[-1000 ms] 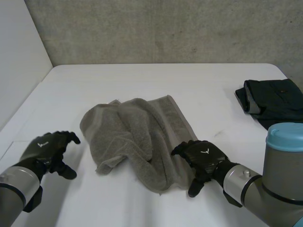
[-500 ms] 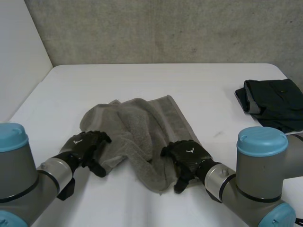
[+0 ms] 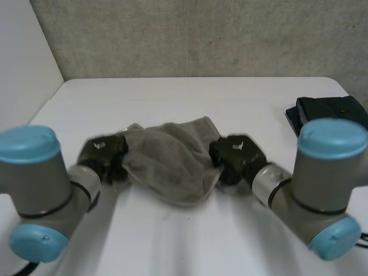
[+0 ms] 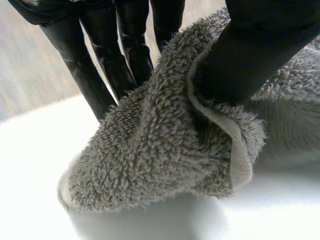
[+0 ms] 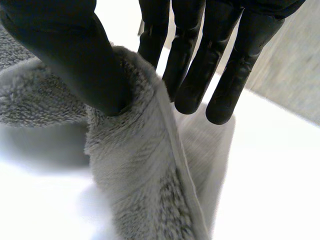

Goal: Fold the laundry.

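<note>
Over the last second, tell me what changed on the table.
Both hands closed in on the grey towel: the left hand now pinches its left edge, the right hand its right edge, and the towel is bunched between them. The dark garment at the right edge of the table stayed put.

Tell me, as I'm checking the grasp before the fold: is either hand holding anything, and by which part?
Both hold the grey towel: the left hand pinches its left edge between thumb and fingers, the right hand its right edge likewise.

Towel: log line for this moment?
towel: bunched | left robot hand: pinching left end | right robot hand: pinching right end | fold: not yet done
</note>
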Tool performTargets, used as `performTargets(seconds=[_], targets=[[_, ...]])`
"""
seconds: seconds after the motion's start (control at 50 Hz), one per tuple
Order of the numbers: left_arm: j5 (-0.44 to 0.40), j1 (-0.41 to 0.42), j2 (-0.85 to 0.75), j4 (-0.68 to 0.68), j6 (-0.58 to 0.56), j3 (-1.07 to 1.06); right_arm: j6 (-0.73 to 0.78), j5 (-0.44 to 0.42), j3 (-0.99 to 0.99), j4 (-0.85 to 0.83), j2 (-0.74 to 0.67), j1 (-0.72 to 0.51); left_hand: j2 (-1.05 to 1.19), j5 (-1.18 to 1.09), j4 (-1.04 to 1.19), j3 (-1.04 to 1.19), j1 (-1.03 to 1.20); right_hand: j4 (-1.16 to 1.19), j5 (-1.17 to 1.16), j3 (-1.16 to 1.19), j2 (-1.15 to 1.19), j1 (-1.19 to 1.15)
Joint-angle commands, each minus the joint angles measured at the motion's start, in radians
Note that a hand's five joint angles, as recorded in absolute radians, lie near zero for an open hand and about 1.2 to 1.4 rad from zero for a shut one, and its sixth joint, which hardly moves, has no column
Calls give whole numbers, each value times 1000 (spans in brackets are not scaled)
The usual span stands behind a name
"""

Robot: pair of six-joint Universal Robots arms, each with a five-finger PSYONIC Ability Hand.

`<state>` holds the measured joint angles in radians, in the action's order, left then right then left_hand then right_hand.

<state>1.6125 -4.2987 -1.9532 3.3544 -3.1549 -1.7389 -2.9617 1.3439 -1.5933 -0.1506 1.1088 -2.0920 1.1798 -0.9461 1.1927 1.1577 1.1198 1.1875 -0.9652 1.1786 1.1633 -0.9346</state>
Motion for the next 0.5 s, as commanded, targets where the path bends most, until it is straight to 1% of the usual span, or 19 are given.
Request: performTargets(seconds=[0.02, 0.04, 0.06, 0.08, 0.12, 0.16, 0.24, 0.28, 0.32, 0.34, 0.36, 0.38, 0.46, 0.5], targets=[[-17, -12, 272, -111, -255, 108, 252, 9, 147, 204, 215, 29, 216, -276, 204, 239, 276, 209, -256, 218, 233, -462], [-25, -12, 286, -133, -282, 120, 323, 12, 180, 250, 245, 33, 216, -276, 204, 239, 276, 209, -256, 218, 233, -462], [-32, -12, 299, -157, -310, 134, 354, 15, 197, 272, 261, 32, 216, -276, 204, 239, 276, 209, -256, 218, 233, -462], [-54, -13, 316, -211, -362, 160, 381, 17, 214, 293, 275, 27, 216, -276, 204, 239, 276, 209, -256, 218, 233, -462], [-72, -15, 323, -266, -405, 188, 444, 21, 263, 354, 305, 20, 216, -276, 204, 239, 276, 209, -256, 218, 233, -462], [-97, -15, 323, -332, -451, 228, 467, 32, 292, 394, 312, 18, 216, -276, 204, 239, 276, 209, -256, 218, 233, -462], [-115, -19, 307, -385, -493, 277, 497, 58, 352, 505, 299, 17, 202, -262, 189, 224, 262, 209, -256, 218, 233, -462], [-117, -22, 292, -386, -501, 292, 512, 66, 380, 555, 270, 12, 158, -218, 145, 180, 218, 209, -256, 218, 233, -462], [-118, -26, 238, -383, -513, 309, 526, 67, 400, 580, 232, 4, 123, -182, 110, 145, 183, 209, -256, 218, 233, -462], [-118, -26, 215, -383, -519, 315, 538, 70, 426, 592, 185, -3, 97, -156, 84, 119, 157, 209, -256, 218, 233, -462], [-118, -27, 191, -383, -525, 323, 538, 72, 443, 594, 160, -8, 62, -121, 49, 84, 122, 209, -256, 218, 233, -462], [-118, -30, 142, -383, -534, 341, 536, 74, 458, 595, 135, -10, -46, -13, -59, -24, 14, 209, -256, 218, 233, -462], [-117, -32, 32, -383, -553, 393, 515, 87, 539, 592, 19, -14, -170, 111, -183, -148, -110, 209, -256, 218, 233, -462], [-117, -30, -13, -377, -556, 420, 481, 110, 594, 588, -50, -14, -250, 190, -262, -227, -190, 209, -256, 218, 233, -462]])
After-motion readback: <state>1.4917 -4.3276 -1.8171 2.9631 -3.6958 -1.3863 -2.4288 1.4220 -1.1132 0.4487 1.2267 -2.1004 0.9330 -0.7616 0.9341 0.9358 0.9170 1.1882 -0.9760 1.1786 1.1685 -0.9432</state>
